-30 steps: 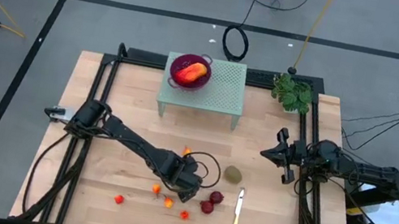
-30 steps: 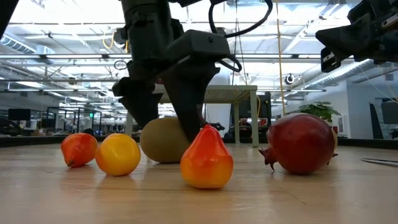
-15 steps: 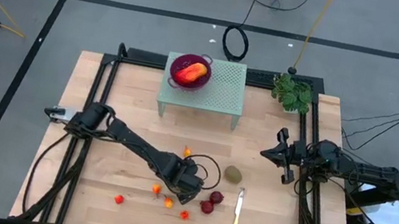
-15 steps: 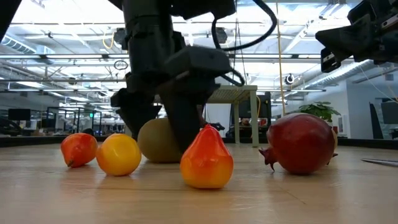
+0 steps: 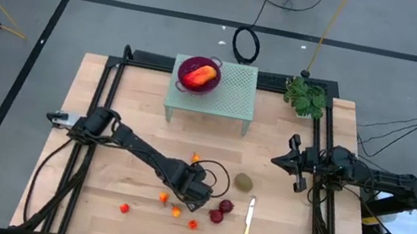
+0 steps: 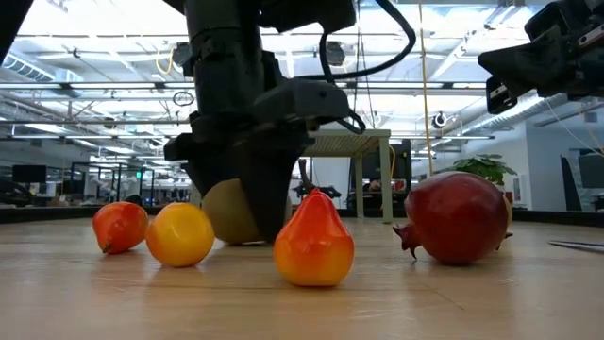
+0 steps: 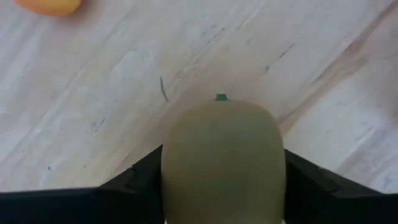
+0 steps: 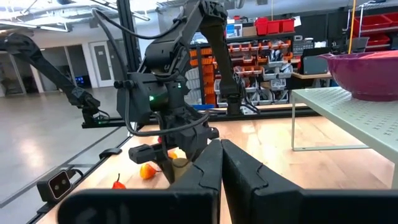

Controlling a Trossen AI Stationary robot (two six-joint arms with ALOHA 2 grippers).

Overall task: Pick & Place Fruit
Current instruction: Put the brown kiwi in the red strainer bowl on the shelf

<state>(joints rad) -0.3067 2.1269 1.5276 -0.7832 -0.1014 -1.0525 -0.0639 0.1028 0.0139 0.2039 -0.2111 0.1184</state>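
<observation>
The left gripper (image 5: 197,192) is sitting low mid-table, fingers on either side of a kiwi (image 7: 222,158). Another kiwi (image 5: 244,181) is lying to its right, a knife (image 5: 247,227) beyond. The right gripper (image 5: 291,160) is waiting at the table's right edge.

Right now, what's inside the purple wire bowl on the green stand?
In the purple wire bowl, the high view shows one elongated red-orange fruit, lying tilted. Anything beneath it is covered. In the right wrist view, only the bowl's outer wall and a bit of the red fruit above the rim show.
</observation>
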